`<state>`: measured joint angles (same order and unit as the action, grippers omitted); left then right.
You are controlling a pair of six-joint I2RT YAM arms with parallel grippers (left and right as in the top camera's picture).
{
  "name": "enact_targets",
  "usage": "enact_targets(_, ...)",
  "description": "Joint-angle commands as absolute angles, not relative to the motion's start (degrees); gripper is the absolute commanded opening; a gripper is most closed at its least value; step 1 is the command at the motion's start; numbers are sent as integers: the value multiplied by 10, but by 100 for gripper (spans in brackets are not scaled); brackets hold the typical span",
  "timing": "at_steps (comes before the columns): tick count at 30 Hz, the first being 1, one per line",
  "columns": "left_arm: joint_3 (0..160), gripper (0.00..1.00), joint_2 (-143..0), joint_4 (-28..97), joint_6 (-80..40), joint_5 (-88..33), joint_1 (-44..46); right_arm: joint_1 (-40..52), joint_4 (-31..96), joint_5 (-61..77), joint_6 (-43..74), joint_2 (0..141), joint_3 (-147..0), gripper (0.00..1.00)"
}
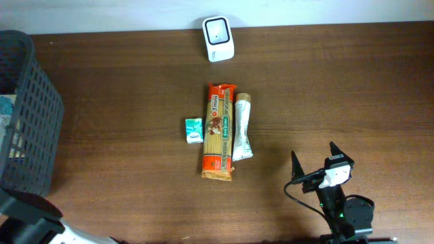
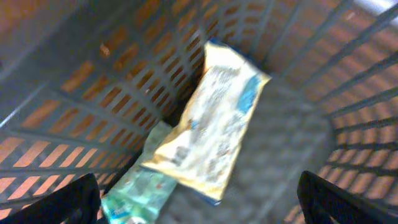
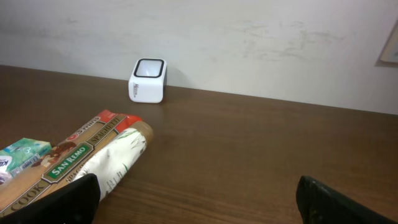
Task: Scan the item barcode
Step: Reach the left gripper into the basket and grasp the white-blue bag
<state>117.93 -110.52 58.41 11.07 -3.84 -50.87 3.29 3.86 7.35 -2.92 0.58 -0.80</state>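
Left gripper (image 2: 199,202): fingers framed the bottom corners of its own view, spread wide, nothing between them. Below it lay the inside of the basket (image 2: 74,81). Could not tell whether the tips were over the rim or already inside. A pale pouch (image 2: 211,130) lay tilted under the gripper, partly over a green pack (image 2: 134,193). View blurred, no print legible.

Right gripper (image 3: 202,199): also wide and empty, well above the table (image 3: 261,162). Ahead and to its left lay the tube (image 3: 118,155), with the pasta (image 3: 68,155) touching its far side. The box (image 3: 22,152) sat further left, just apart. The scanner (image 3: 148,79) stood well ahead, left of centre, at the table's back edge, window facing upward.

Judged: the three table items awaited scanning.

Risks noted:
- Tube and pasta touched, so wide jaws dropping on one could catch or shove the other.
- The tube looked soft and rounded; it could roll or squeeze out of a pinch.
- No barcode showed on the tube or the pasta. If it lay underneath, the wrong face would meet the window and give no read.
- The pasta pack was long; carried by one end it could sag or knock the scanner.
- The left fingers could snag the basket lattice on lifting.
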Motion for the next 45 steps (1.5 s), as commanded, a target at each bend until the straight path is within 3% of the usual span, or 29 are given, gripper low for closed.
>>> enact_targets(1, 1179, 100, -1137, 585, 167, -52, -526, 30, 39, 70, -23, 2, -3, 99)
enact_targets(19, 1179, 91, -1316, 547, 239, -52, -526, 30, 39, 70, -23, 2, -3, 99)
enact_targets(24, 1178, 67, -1345, 546, 239, -52, -519, 30, 39, 70, -23, 2, -3, 99)
enact_targets(28, 1178, 61, -1350, 540, 239, -69, -514, 30, 39, 70, -23, 2, -3, 99)
enact_targets(30, 1178, 51, -1350, 536, 239, -78, -512, 30, 39, 70, -23, 2, -3, 99)
enact_targets(31, 1178, 42, -1350, 535, 239, -77, -512, 30, 39, 70, -23, 2, -3, 99)
enact_targets(32, 1178, 17, -1350, 533, 239, -78, -512, 30, 39, 70, -23, 2, -3, 99)
enact_targets(33, 1179, 0, -1350, 531, 239, -78, -512, 30, 39, 70, -23, 2, -3, 99)
enact_targets(42, 1238, 0, -1264, 534, 112, -81, -512, 30, 39, 70, -23, 2, -3, 99)
enact_targets(45, 1256, 0, -1196, 535, 100, -154, -512, 30, 39, 70, -23, 2, -3, 99)
